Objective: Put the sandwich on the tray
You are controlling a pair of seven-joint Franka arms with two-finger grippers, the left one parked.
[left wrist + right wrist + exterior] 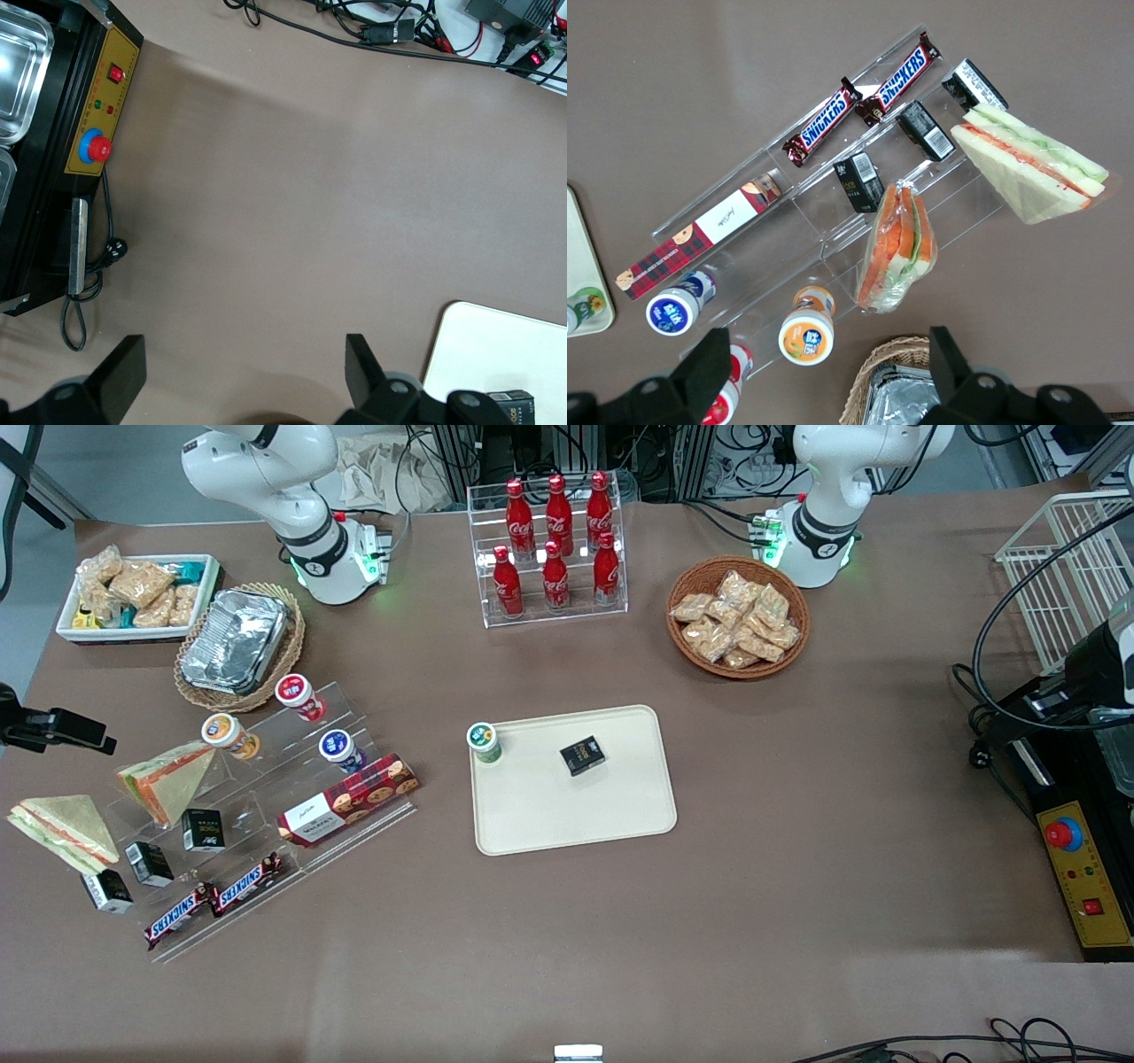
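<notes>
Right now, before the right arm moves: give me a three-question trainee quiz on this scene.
1. True or false: the sandwich already lies on the tray.
2. What sits on the tray? A) green-lidded cup and black box B) Snickers bars C) cola bottles
3. Fill in: the gripper hovers above the display stand, fingers ___.
Key: 1 false; 2 A; 3 open.

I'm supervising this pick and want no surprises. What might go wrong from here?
The open hand hangs above the acrylic rack, nearer the orange-banded sandwich than the other, so it may take the wrong one if you want the other. The tray already holds a cup and black box; a careless drop might knock them.
</notes>
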